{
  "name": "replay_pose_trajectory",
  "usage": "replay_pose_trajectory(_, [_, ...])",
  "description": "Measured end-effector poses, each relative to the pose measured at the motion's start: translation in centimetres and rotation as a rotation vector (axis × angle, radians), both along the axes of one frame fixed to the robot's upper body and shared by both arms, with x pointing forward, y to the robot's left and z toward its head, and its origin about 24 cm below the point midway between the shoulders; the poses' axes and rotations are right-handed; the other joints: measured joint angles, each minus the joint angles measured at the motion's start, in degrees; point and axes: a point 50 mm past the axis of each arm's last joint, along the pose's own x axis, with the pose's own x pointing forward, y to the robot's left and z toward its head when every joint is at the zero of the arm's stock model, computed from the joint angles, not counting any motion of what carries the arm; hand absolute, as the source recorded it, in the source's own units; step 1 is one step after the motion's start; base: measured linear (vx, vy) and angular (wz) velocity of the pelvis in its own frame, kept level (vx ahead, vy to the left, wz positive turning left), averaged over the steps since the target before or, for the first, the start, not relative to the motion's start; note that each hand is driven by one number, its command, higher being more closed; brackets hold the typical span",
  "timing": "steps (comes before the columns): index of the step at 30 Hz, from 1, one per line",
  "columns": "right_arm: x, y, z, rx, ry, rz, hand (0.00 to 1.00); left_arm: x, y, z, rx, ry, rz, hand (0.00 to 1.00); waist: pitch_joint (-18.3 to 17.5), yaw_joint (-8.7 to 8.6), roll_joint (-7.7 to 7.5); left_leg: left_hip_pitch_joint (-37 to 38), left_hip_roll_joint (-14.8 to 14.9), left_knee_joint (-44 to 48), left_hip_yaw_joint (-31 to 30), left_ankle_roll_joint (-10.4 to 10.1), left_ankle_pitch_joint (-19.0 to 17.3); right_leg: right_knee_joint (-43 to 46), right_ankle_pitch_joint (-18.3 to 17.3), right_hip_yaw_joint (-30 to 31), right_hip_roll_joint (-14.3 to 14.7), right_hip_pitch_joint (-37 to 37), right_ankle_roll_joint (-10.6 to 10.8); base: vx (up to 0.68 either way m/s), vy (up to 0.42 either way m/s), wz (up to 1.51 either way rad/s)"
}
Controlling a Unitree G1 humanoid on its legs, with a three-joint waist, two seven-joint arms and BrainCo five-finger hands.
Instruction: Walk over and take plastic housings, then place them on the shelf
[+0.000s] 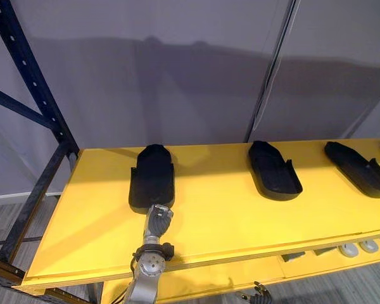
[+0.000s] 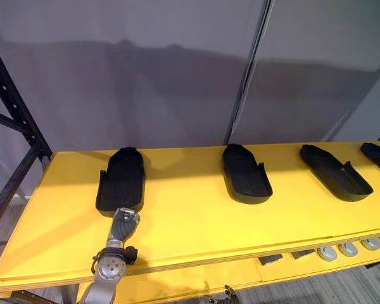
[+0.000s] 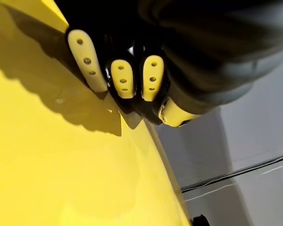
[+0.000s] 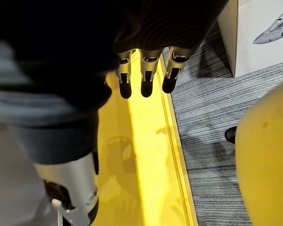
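Inspecting the row, we find the leftmost plastic housing (image 1: 152, 177) lying flat on the yellow shelf (image 1: 228, 215), near its left end. The left robot hand (image 1: 157, 221) is closed, its curled fingers gripping the housing's near end. A second housing (image 1: 273, 171) and a third housing (image 1: 356, 168) lie further right, well apart. The right robot hand (image 4: 146, 75) hangs relaxed, holding nothing, above the grey floor (image 4: 212, 141).

Yellow shelf (image 1: 228, 215) carries four black plastic housings (image 1: 274, 170), spaced in a row.
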Motion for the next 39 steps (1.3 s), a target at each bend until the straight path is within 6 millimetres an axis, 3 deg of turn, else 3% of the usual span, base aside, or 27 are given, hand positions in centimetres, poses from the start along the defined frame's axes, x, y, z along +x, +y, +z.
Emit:
replay_pose_trajectory(11, [0.1,0.0,0.0,0.000,0.000,0.001,0.00,0.0,0.6,0.5,-0.007,-0.021,0.037,1.00,0.5,-0.01,-0.12,-0.1,0.0,0.0,-0.2,0.0,0.0,0.1,0.0,-0.1,-0.1,0.2,0.0,-0.04,-0.016,0.01])
replay_pose_trajectory(14, [0.4,0.0,0.1,0.001,-0.010,0.000,0.00,-0.5,0.9,2.7,-0.046,-0.110,0.056,1.00,2.1,0.10,-0.59,-0.1,0.1,0.5,-0.3,-0.2,-0.2,0.3,0.0,0.0,-0.1,0.7,0.0,-0.02,-0.006,0.01])
replay_pose_trajectory(18, [0.4,-0.1,0.1,0.002,-0.013,-0.020,0.00,-1.8,1.9,8.4,-0.112,-0.373,0.084,1.00,2.9,0.82,-0.51,-1.0,0.2,2.8,-1.3,0.1,-2.0,0.6,-0.3,-0.3,-0.5,1.4,0.4,-0.01,-0.016,0.10])
replay_pose_trajectory(21, [0.2,-0.1,0.0,0.002,-0.005,-0.020,0.00,-2.9,3.2,11.6,-0.110,-0.541,0.133,1.00,3.0,1.62,-0.40,-1.0,0.3,3.6,-2.2,0.3,-2.5,0.8,-0.3,-1.6,-0.7,2.2,0.4,0.01,-0.011,0.20])
replay_pose_trajectory(25, [0.2,-0.1,0.0,0.004,-0.002,-0.022,0.00,-4.7,6.5,13.1,-0.111,-0.651,0.319,1.00,3.1,1.94,-0.35,-1.6,0.4,4.4,-4.5,0.5,-2.7,2.2,-0.7,-3.3,-1.0,2.5,0.9,0.00,-0.015,0.29])
replay_pose_trajectory(28, [0.1,-0.1,-0.1,0.005,0.004,-0.018,0.00,-6.2,8.8,12.6,-0.091,-0.643,0.463,1.00,3.3,3.34,-0.70,-1.7,0.2,4.9,-5.4,0.7,-2.9,2.7,-1.0,-4.1,-1.4,2.9,1.1,-0.01,-0.006,0.15])
replay_pose_trajectory(32, [0.0,0.1,-0.1,0.011,0.006,-0.011,0.00,-7.6,11.3,11.4,-0.042,-0.577,0.592,1.00,3.3,3.49,-0.95,-2.2,0.0,5.9,-6.7,0.9,-3.4,2.7,-1.5,-6.0,-1.8,3.8,1.0,-0.02,-0.015,0.18])
replay_pose_trajectory(34, [0.0,0.2,-0.1,0.012,0.006,-0.003,0.00,-8.3,13.0,9.7,-0.024,-0.495,0.687,1.00,3.3,3.63,-0.93,-2.3,0.0,6.4,-6.7,0.8,-3.7,3.0,-2.1,-6.1,-1.9,3.8,0.7,-0.01,-0.009,0.02])
replay_pose_trajectory(36, [0.2,0.4,-0.1,0.012,0.005,0.026,0.00,-9.5,15.0,6.2,-0.009,-0.315,0.815,1.00,3.2,3.56,-1.05,-2.9,0.1,7.2,-6.6,0.5,-4.1,3.0,-2.9,-6.1,-1.9,3.6,0.6,-0.01,-0.015,-0.01])
replay_pose_trajectory(39, [0.3,0.6,0.0,0.010,0.002,0.055,0.00,-11.0,15.6,1.6,-0.048,-0.075,0.907,1.00,3.2,3.55,-1.08,-3.5,0.4,8.7,-6.6,0.2,-4.6,3.9,-3.5,-6.1,-1.6,3.1,0.2,0.00,-0.011,0.00])
